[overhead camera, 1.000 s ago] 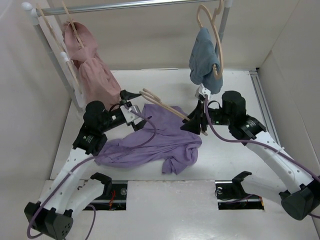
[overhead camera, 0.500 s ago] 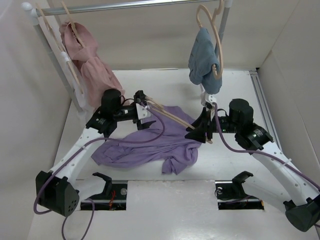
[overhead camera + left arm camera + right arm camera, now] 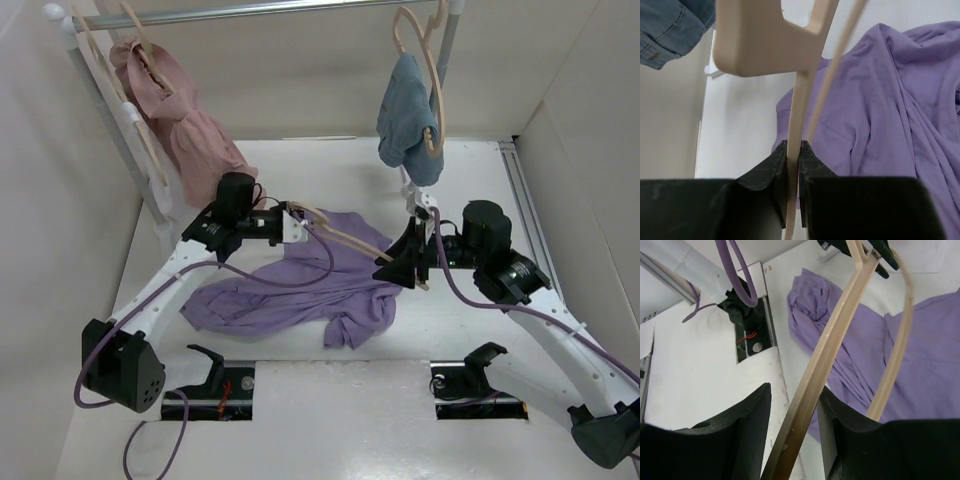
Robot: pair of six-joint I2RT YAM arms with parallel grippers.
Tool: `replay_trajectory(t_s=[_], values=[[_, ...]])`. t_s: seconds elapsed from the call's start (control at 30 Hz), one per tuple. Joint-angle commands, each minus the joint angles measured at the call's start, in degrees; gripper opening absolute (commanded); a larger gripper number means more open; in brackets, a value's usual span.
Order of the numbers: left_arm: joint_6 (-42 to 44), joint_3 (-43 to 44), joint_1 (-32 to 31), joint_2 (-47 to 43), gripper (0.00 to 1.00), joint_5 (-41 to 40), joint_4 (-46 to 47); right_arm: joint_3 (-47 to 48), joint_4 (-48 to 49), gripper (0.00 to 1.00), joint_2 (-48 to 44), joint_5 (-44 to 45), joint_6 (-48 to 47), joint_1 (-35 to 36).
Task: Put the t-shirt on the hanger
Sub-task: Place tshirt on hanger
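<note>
two grippers are set on the hanger [image 3: 340, 232]: the left gripper [image 3: 792, 155] is pinched tight on a thin arm at its left end, and the right gripper [image 3: 795, 400] is closed around the bar at its right end. the t-shirt [image 3: 300, 290] is seen crumpled on the table [image 3: 470, 330] beneath the hanger, not yet threaded. with so narrow a pinch, the hanger could be twisted or slipped loose if it is pulled unevenly from both ends.

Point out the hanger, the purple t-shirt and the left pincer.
hanger [image 3: 827, 347], right wrist view, middle of its flat bar.
t-shirt [image 3: 345, 295], top external view, middle of the body fabric.
left pincer [image 3: 793, 150], left wrist view, between the fingertips clamping the hanger.
</note>
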Motion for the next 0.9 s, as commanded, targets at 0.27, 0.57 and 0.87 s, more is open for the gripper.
replay_trajectory(t_s=[0.27, 0.57, 0.87], values=[[6.5, 4.3, -0.2, -1.7, 0.00, 3.8, -10.4, 8.7, -8.3, 0.76, 7.2, 25.2, -9.7, 3.7], [10.0, 5.9, -0.2, -1.2, 0.00, 4.9, -14.4, 19.6, -4.5, 1.00, 21.8, 36.8, -19.7, 15.6], [8.5, 5.4, -0.2, -1.7, 0.00, 5.4, -13.8, 21.3, 5.7, 0.81, 28.1, 29.0, -20.4, 15.6]])
